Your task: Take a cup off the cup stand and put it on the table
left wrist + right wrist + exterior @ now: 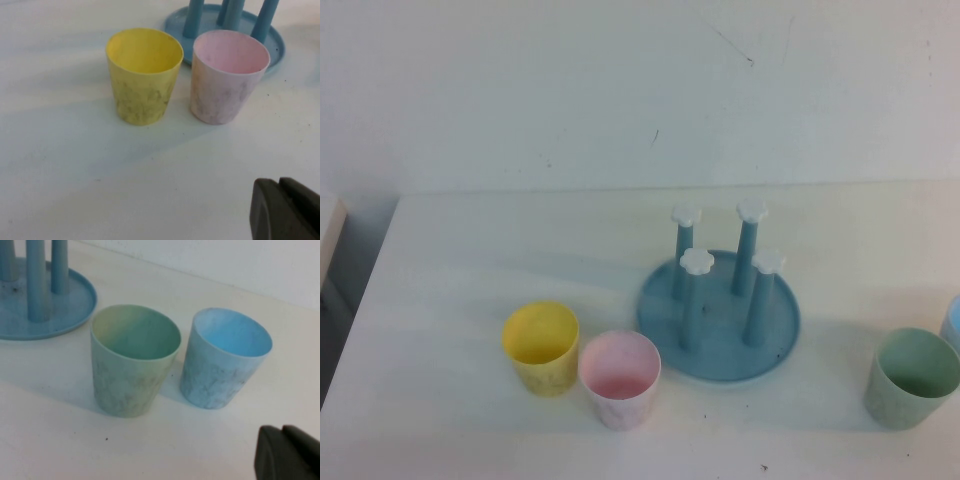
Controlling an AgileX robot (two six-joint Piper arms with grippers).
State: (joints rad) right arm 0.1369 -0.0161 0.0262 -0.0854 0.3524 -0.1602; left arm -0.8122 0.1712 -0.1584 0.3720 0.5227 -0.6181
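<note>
Counter [470,250]: flat matte white, a few dark specks, fills lower two thirds of the high view. Cup stand [720,318], centre-right: round glossy blue dish, four upright pegs with white flower caps, all bare. Green cup [912,378], lower right, tapered, mottled. Blue cup [952,322] beside it, cut off by right edge. Yellow cup [541,347], lower left. Pink cup [619,379] upright on the counter just beside the yellow one, near the stand's rim; mottled outside, smooth inside. Left pincer [287,210] and right pincer [289,454]: only dark corners visible low over the counter, both shut, holding nothing.
</note>
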